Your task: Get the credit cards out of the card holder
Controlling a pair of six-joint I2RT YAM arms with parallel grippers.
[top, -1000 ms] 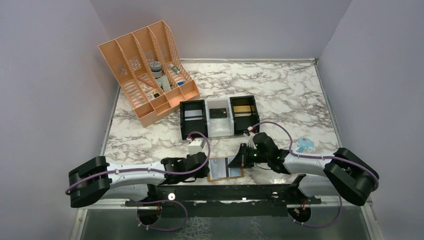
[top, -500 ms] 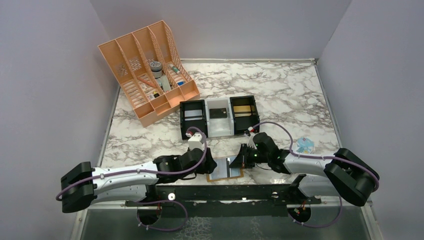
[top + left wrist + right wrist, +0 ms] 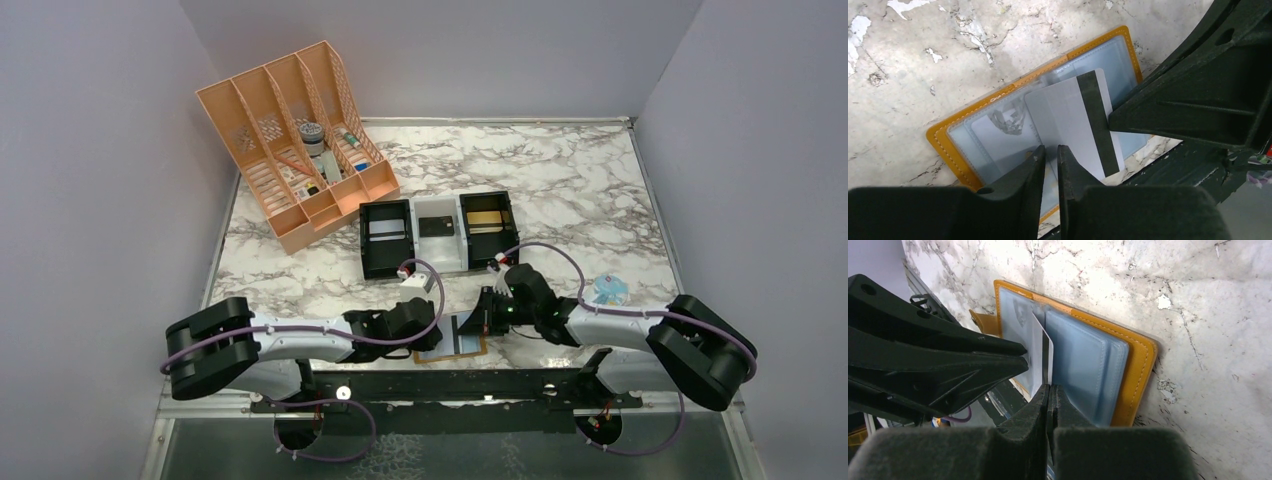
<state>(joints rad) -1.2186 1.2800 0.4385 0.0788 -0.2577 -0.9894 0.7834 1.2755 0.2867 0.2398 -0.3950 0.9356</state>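
Note:
The card holder (image 3: pixel 462 346) lies open on the marble by the near edge, tan rim (image 3: pixel 943 138) and pale blue panels up; it also shows in the right wrist view (image 3: pixel 1135 365). My right gripper (image 3: pixel 484 318) (image 3: pixel 1049 388) is shut on the edge of a credit card (image 3: pixel 1068 117) (image 3: pixel 1039 352), pale grey with a black stripe, which stands tilted over the holder's middle. My left gripper (image 3: pixel 428 325) (image 3: pixel 1051 151) is over the holder's left half with its fingers drawn together to a thin slit and nothing between them. Whether it touches the holder I cannot tell.
A row of three bins (image 3: pixel 437 236), black, white and black, stands just behind the grippers. An orange desk organizer (image 3: pixel 295 140) is at the back left. A clear-blue packet (image 3: pixel 608 290) lies to the right. The black base rail (image 3: pixel 450 385) runs along the near edge.
My left arm has moved a little to the right, bringing its gripper over the holder's left half. My right gripper has stayed in place with the card.

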